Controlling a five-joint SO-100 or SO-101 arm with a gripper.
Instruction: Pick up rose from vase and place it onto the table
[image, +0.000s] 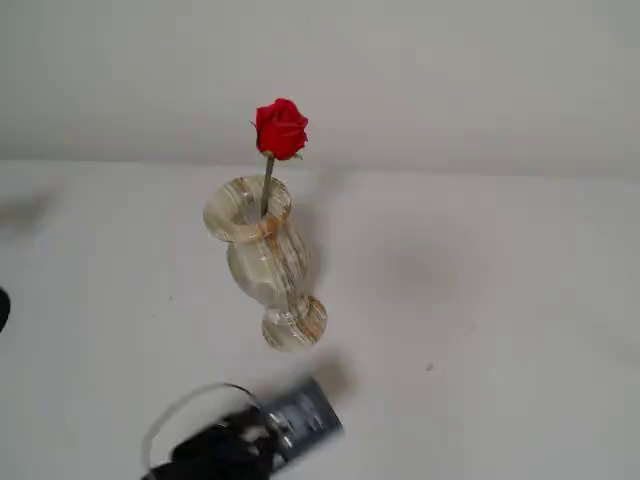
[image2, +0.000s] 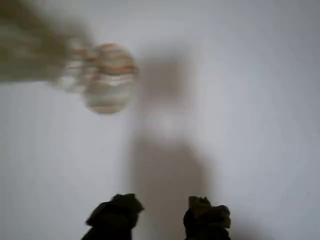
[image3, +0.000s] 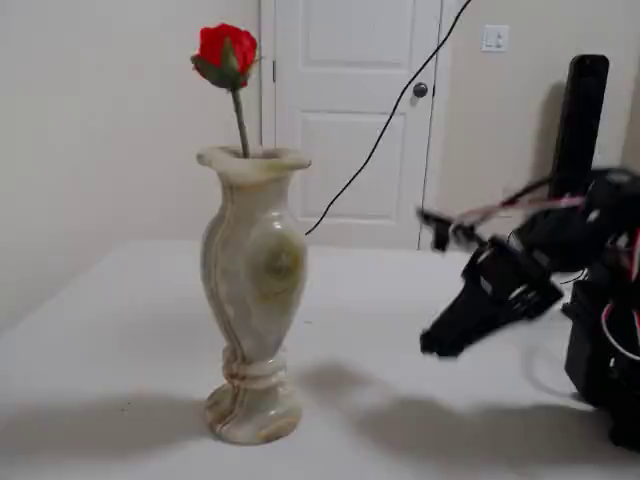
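The red rose (image: 281, 128) stands upright in the marbled cream vase (image: 262, 258) on the white table (image: 480, 300). In a fixed view the rose (image3: 226, 48) rises above the vase (image3: 252, 290) mouth on its thin stem. My gripper (image3: 438, 343) hangs low to the right of the vase, well apart from it, pointing down toward the table (image3: 120, 330). In the wrist view my gripper (image2: 160, 217) is open and empty, its two black fingertips (image2: 115, 215) apart at the bottom edge. The blurred vase (image2: 102, 80) lies at the upper left. My arm (image: 240, 445) is blurred at the bottom.
The arm's black base with wires (image3: 600, 300) stands at the right. A black cable (image3: 380, 130) runs up before a white door (image3: 350, 110). A dark object (image: 2, 308) sits at the left edge. Bare white table (image2: 250, 100) lies under the gripper.
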